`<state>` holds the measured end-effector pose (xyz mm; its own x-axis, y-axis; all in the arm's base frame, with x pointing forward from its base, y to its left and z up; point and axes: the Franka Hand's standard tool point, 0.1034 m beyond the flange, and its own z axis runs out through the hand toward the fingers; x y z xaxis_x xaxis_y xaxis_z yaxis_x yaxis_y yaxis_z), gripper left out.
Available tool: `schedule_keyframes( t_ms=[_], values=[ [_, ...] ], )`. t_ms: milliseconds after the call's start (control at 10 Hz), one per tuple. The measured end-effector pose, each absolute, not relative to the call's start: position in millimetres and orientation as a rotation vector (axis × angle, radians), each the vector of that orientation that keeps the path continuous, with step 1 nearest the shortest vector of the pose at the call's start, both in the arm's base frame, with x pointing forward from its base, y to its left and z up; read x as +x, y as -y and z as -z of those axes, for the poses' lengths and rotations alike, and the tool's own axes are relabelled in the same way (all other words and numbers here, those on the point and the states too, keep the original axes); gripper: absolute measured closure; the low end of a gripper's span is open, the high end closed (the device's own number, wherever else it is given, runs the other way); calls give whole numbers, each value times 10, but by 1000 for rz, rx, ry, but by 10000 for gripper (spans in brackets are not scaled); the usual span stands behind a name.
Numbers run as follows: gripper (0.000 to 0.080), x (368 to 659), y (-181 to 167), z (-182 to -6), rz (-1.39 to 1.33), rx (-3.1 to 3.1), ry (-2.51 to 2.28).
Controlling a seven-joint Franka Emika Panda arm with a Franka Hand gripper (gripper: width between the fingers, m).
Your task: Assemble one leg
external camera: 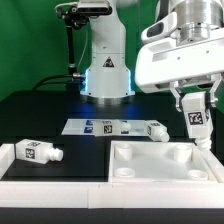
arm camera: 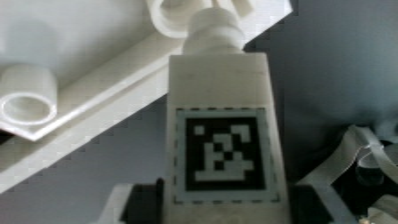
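My gripper (external camera: 196, 112) is shut on a white leg (external camera: 197, 124) with a black-and-white tag and holds it tilted, peg end down, over the far corner of the white tabletop (external camera: 150, 165) at the exterior view's right. In the wrist view the leg (arm camera: 221, 130) fills the middle, and its round peg (arm camera: 210, 30) sits at the tabletop's corner (arm camera: 169, 12). I cannot tell whether the peg is in the hole. The fingers (arm camera: 146, 205) grip the leg's sides. A second leg (external camera: 36, 152) lies on its side at the left. A third leg (external camera: 154, 129) lies by the marker board.
The marker board (external camera: 105, 127) lies flat behind the tabletop. The robot base (external camera: 105, 70) stands at the back. A white raised rim (external camera: 50, 166) runs along the front left. A rimmed corner hole (arm camera: 27, 105) of the tabletop shows in the wrist view.
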<state>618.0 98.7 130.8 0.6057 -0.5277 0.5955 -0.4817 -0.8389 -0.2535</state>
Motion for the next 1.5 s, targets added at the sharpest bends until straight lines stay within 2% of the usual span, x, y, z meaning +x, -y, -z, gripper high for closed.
schedule_keyframes(
  t_ms=[200,400,600,1300,1500],
  values=[
    [512,6183,-927,-1305,1071,-2781,-842],
    [512,6224,-689,-1282,1064,-2967,-565],
    [512,6214,-731,-1255,1066,-3066,-299],
    [512,6259,-687,-1304,1089,-3033,-281],
    [512,6249,-829,-1289,1034,-3026,-294]
  ],
)
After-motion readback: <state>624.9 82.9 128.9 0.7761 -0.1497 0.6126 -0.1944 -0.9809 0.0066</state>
